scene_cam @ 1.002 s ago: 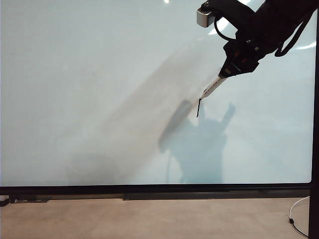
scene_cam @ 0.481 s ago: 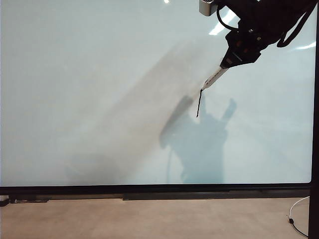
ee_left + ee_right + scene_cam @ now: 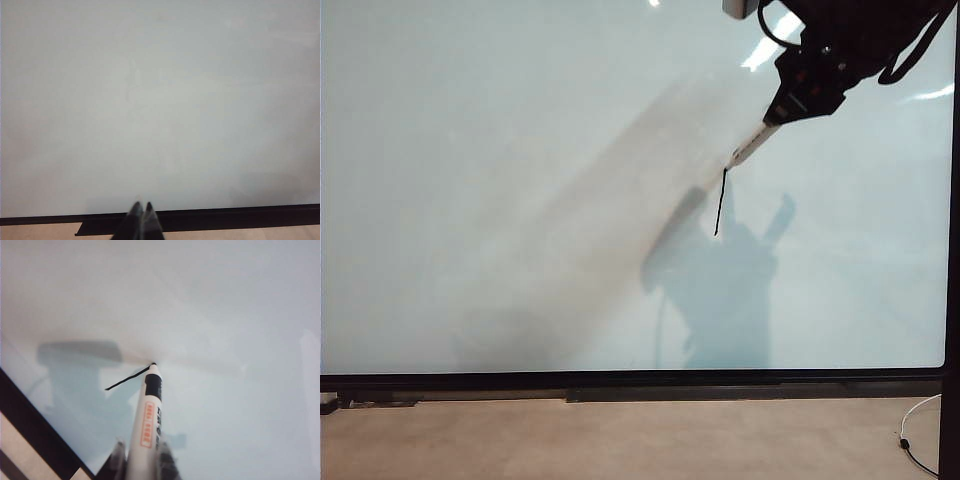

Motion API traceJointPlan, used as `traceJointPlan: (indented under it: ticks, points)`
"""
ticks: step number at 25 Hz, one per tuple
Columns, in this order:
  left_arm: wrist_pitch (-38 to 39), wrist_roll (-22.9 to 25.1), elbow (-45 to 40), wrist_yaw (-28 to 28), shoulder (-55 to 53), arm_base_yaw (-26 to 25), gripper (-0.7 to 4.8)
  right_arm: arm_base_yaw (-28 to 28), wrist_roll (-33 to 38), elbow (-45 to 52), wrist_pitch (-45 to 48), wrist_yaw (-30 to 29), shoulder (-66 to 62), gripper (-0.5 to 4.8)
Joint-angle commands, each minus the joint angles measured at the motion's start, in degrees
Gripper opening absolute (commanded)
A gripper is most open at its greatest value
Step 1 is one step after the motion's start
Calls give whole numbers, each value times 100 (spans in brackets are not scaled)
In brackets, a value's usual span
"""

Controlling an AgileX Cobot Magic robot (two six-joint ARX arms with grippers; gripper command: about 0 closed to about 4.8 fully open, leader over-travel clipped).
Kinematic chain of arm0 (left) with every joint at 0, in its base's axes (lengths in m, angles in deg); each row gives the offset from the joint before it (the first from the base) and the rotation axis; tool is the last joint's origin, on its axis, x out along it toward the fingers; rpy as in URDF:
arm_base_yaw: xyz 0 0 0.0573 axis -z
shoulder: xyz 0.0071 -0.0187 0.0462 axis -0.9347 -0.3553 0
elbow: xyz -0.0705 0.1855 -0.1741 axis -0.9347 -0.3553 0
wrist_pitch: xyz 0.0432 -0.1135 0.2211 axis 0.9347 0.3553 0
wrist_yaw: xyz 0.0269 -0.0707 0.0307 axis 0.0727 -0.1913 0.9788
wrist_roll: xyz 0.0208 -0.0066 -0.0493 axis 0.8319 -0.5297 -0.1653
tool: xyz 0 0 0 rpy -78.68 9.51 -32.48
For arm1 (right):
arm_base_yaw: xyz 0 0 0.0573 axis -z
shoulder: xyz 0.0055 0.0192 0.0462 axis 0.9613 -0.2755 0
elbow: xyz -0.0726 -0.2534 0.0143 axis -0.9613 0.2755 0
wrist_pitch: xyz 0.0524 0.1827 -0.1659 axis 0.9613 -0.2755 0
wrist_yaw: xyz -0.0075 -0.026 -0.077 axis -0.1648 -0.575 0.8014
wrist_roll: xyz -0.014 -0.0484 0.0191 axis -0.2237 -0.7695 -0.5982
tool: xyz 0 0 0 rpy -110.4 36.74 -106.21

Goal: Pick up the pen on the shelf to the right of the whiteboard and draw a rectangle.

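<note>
- The right gripper (image 3: 142,460), upper right of the whiteboard (image 3: 520,200), has its fingers (image 3: 116,460) grasping the pen (image 3: 752,148).
- Pen tip touches a short black line (image 3: 719,205).
- The left gripper (image 3: 142,212), fingers clenched together, points at bare board above the black frame (image 3: 620,379).
- A white cable (image 3: 918,425) lies on the floor.

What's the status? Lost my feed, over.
Right gripper shut on slim white marker pen, tip on glossy white whiteboard. One short black stroke drawn, rectangle unfinished. Left gripper shut, idle near lower frame. Nothing in the way.
</note>
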Motion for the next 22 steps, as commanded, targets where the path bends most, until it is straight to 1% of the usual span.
traceJointPlan:
  ticks: [1,5,7,11,19,21,22]
  points:
    - [-72,-17,15,-24,-2,0,-5,4,7,-48,291,98,109,-6]
    - [-70,-17,15,-24,-2,0,-5,4,26,-48,236,90,109,-6]
    - [-72,-17,15,-24,-2,0,-5,-4,175,-46,70,-9,170,-6]
    - [-70,-17,15,-24,-2,0,-4,-258,323,-33,-413,7,389,-6]
    - [-72,-17,15,-24,-2,0,-5,-387,1143,4,-476,-68,514,-6]
    - [-70,-17,15,-22,-2,0,-5,-387,1464,70,-343,-116,557,-6]
    - [-70,-17,15,-22,-2,0,-5,-385,1733,192,-129,-129,632,-6]
